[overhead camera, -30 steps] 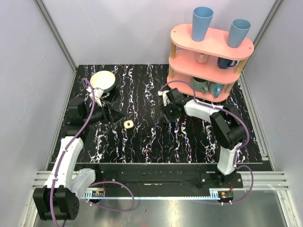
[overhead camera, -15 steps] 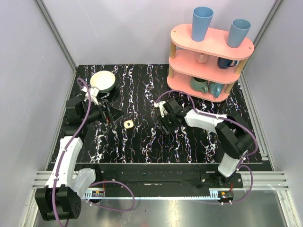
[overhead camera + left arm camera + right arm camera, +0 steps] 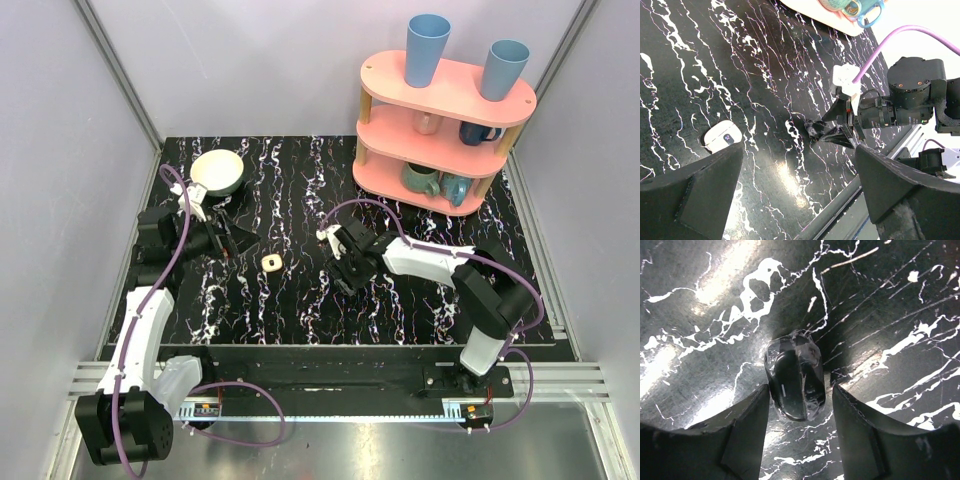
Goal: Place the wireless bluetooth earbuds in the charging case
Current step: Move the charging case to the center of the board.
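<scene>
Finding the charging case (image 3: pixel 271 262) lying flat on the black, white-veined table (image 3: pixel 300 190), a little left of the middle and touching nothing. Showing from above as a small cream rounded square with a darker centre (open or closed not being readable at this size). Catching the charging case (image 3: pixel 721 136) in the left wrist view as a pale rounded body, carrying a dark grey patch with a small light mark.

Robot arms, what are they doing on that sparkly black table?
The right end effector is down on the table, its fingers either side of a small dark shiny piece, maybe an earbud. I can't tell if it's gripped. The charging case lies alone nearby. The left end effector hovers open, empty.
</scene>
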